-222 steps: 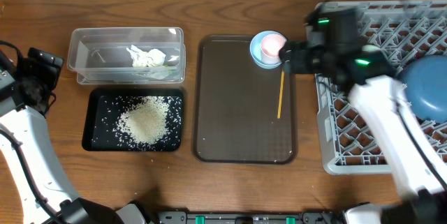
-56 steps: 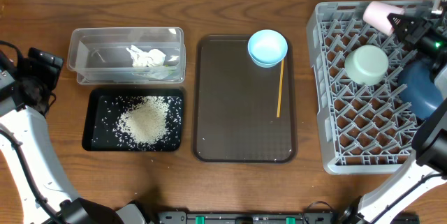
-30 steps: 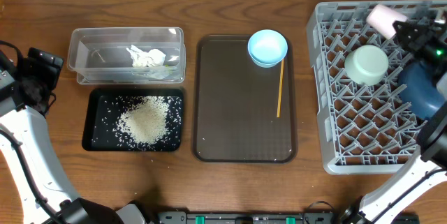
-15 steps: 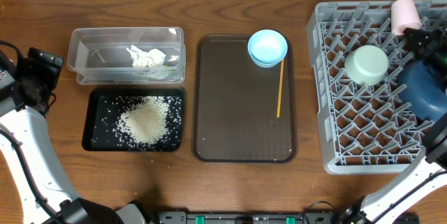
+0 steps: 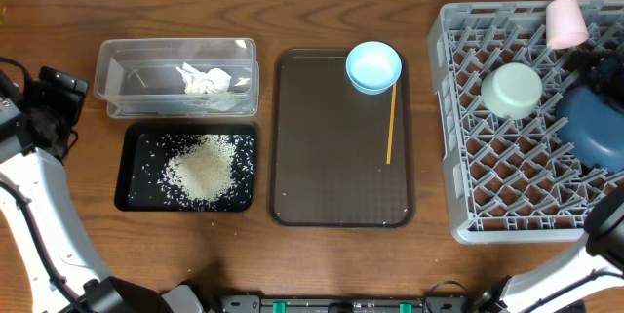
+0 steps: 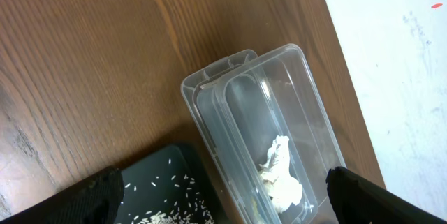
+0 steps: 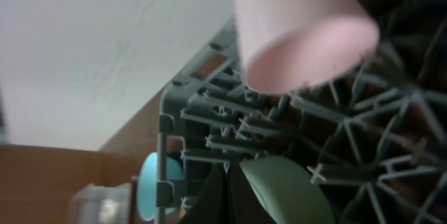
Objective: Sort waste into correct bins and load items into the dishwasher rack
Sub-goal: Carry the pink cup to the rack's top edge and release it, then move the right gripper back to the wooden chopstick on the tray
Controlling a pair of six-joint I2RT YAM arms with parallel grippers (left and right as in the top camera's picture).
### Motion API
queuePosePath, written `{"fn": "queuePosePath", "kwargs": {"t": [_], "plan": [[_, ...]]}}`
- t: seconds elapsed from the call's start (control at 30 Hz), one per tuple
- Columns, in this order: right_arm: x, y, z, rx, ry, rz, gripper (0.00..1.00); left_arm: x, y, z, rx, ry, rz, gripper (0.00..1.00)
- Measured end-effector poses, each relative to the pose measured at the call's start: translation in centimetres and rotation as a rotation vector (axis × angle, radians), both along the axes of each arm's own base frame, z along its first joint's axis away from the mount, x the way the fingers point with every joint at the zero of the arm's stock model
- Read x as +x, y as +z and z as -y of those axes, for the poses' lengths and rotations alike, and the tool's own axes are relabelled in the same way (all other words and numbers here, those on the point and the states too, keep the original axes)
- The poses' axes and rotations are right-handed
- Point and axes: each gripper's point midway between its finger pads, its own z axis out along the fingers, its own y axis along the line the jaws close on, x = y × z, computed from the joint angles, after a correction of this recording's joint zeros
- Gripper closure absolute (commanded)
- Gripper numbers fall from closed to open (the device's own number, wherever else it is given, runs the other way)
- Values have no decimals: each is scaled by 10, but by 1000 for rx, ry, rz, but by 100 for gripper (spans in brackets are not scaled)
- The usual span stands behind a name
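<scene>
Right pincer (image 5: pixel 591 57): only a dark shape at the right edge of the dishwasher rack (image 5: pixel 487 186). Fingers not made out, so I cannot tell whether the jaws are wide or narrow, nor whether they touch anything. The pale-pink cup (image 5: pixel 565 22) sits just beyond it, at the rack's far right corner. In the right wrist view it fills the top of the frame, close in, above the grey pegs.

Mint-green bowl (image 5: pixel 513 91) in the rack, near the cup, on the side toward the middle of the worktop. Dark-blue bowl (image 5: pixel 593 128) beside it at the rack's right edge.

Left of the rack: brown serving tray (image 5: pixel 331 157), with the light-blue bowl (image 5: pixel 374 66) on its far right corner and a thin yellow stick (image 5: pixel 391 128) just below the bowl.

Left pincer (image 6: pixel 223 189): jaws spread wide, nothing between them, well apart from the rack. Under it are the clear tub (image 5: pixel 127 79), holding the crumpled paper scrap (image 5: pixel 203 80), and the black tray (image 5: pixel 136 157), holding the rice heap (image 5: pixel 203 169).
</scene>
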Motion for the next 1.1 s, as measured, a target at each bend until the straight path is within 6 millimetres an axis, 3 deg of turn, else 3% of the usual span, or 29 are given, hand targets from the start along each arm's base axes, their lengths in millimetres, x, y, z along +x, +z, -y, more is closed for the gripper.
{"fn": "queuePosePath", "kwargs": {"t": [0.17,0.3,0.4,0.57,0.7,0.83,1.1], "plan": [[5,39,9,-158,-23,111,99,0,0,0,0,0,0,5],[23,59,25,-313,-144,145,98,0,0,0,0,0,0,5],[39,52,19,-403,-215,98,99,0,0,0,0,0,0,5],[73,44,-8,-540,-237,121,99,0,0,0,0,0,0,5],[89,19,-9,-615,-289,81,99,0,0,0,0,0,0,5],[89,-5,9,-671,-367,2,98,0,0,0,0,0,0,5],[74,-20,26,-724,-437,-108,99,0,0,0,0,0,0,5]]}}
